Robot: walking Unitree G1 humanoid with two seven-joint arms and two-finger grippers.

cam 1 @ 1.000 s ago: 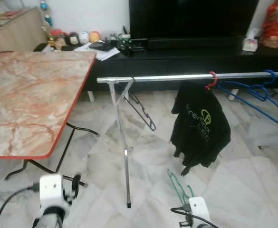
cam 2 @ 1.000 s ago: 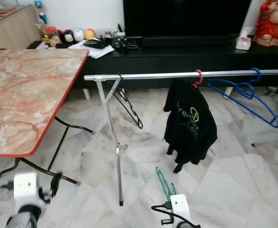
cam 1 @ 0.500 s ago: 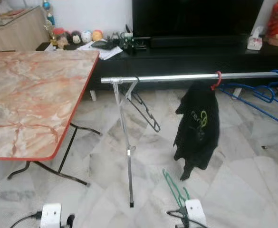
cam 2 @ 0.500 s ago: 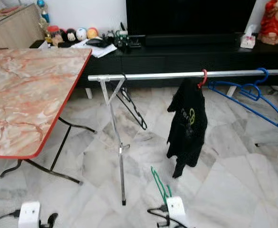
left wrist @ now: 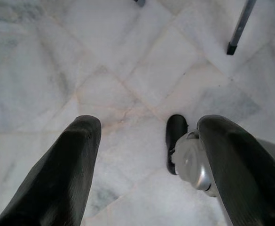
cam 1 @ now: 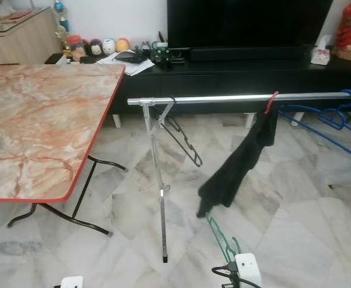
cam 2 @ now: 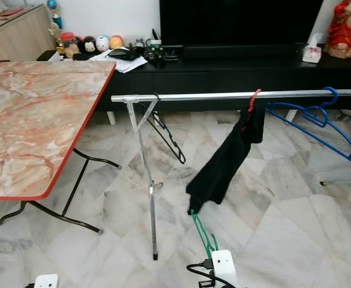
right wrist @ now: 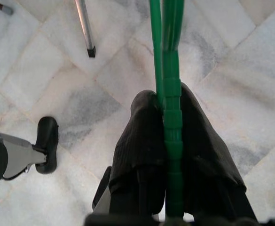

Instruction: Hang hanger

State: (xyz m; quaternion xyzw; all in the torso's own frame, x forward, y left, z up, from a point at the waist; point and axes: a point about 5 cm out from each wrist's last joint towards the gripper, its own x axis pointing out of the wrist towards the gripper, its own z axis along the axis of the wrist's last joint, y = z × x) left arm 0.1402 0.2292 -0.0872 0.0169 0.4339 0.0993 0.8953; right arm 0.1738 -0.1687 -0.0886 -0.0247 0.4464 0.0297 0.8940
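The right gripper has its fingers clamped on a green hanger, held low below the rail and touching a hanging black shirt. The left gripper hangs over the floor, fingers spread and empty.

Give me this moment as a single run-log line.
right gripper: shut on thin green plastic hanger | left gripper: open, idle low | black shirt: on red hanger, silver rail | green hanger: not yet hung
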